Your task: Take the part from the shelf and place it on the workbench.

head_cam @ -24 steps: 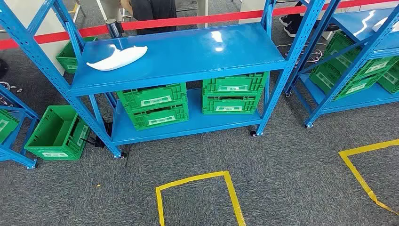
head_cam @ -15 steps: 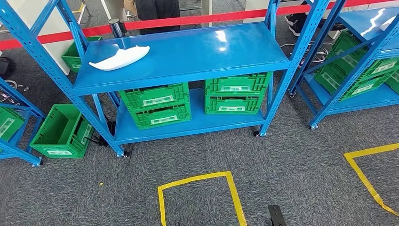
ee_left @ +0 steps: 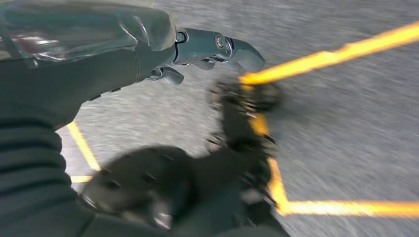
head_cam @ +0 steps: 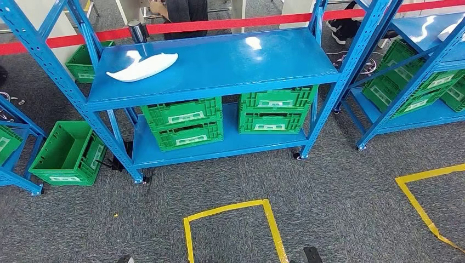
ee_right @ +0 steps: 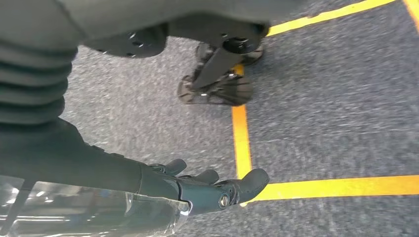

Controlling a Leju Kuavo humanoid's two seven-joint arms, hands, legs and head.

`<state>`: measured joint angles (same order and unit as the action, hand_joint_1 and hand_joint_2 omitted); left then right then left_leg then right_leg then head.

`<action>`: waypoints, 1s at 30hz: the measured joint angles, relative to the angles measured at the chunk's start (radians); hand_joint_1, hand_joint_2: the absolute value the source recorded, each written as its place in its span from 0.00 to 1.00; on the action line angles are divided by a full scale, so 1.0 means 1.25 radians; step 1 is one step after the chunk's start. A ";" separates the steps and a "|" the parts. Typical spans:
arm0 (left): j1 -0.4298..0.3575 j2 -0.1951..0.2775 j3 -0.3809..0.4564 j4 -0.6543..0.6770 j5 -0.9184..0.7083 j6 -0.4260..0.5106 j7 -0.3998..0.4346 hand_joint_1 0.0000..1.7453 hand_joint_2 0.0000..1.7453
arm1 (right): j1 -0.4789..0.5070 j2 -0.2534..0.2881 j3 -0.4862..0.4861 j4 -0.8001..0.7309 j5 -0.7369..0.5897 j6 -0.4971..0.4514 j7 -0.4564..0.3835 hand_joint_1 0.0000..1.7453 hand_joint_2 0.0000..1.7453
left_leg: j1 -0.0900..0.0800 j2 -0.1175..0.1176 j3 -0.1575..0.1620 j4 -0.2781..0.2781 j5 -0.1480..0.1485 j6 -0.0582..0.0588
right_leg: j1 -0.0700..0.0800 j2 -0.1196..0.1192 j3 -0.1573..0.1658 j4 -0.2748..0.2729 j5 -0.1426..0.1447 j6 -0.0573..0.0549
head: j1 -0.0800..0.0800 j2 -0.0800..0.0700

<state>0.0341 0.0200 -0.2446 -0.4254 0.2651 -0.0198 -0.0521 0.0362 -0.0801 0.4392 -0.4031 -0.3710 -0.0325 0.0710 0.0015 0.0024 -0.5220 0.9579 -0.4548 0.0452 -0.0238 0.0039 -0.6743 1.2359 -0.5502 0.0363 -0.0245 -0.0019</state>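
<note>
The white part [head_cam: 142,67], a smooth, curved moulded shell, lies on the glossy blue metal shelf [head_cam: 219,60], towards its left end. Both hands hang over grey carpet, holding nothing: left hand [ee_left: 217,49] and right hand [ee_right: 212,185], fingers loosely apart. Approach squarely, then grip the shell's thicker middle.

Both arms hang down at the robot's sides. The left hand [ee_left: 212,49] holds nothing, its fingers loosely extended and slightly bent. The right hand [ee_right: 207,185] is likewise empty, fingers pointing down toward the ground and a little apart, palm turned sideways
</note>
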 joint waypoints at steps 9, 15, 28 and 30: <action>-0.064 0.007 -0.081 -0.153 0.114 -0.088 -0.033 0.00 0.00 | -0.015 -0.024 0.131 0.028 -0.091 -0.021 0.002 0.00 0.00 | 0.004 -0.001 -0.030 0.068 -0.046 -0.031 | -0.005 -0.002 0.080 -0.182 0.074 -0.018 | -0.002 0.000; -0.094 0.012 -0.142 -0.252 0.197 -0.173 -0.040 0.00 0.00 | -0.018 -0.037 0.190 0.045 -0.139 -0.014 0.001 0.00 0.00 | 0.010 -0.001 -0.117 0.233 -0.089 -0.042 | -0.004 0.000 0.081 -0.182 0.073 -0.022 | -0.003 0.000; -0.166 0.028 -0.268 -0.492 0.410 -0.358 -0.062 0.00 0.00 | -0.032 -0.057 0.288 0.071 -0.221 0.024 -0.010 0.00 0.00 | -0.004 0.000 -0.019 0.008 0.007 0.005 | -0.001 0.000 -0.028 0.024 -0.006 -0.010 | 0.001 0.000; -0.170 0.029 -0.288 -0.524 0.446 -0.382 -0.064 0.00 0.00 | -0.032 -0.061 0.300 0.076 -0.232 0.031 -0.011 0.00 0.00 | -0.005 -0.001 -0.019 0.011 0.005 0.005 | -0.001 0.000 -0.027 0.019 0.007 0.002 | 0.001 0.000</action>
<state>-0.1789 0.0563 -0.6040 -1.0806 0.8227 -0.4970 -0.1316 -0.0035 -0.1560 0.8142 -0.3078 -0.6615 0.0065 0.0573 -0.0053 0.0008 -0.5454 0.9719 -0.4491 0.0516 -0.0250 0.0040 -0.7081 1.2599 -0.5417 0.0387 -0.0237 -0.0019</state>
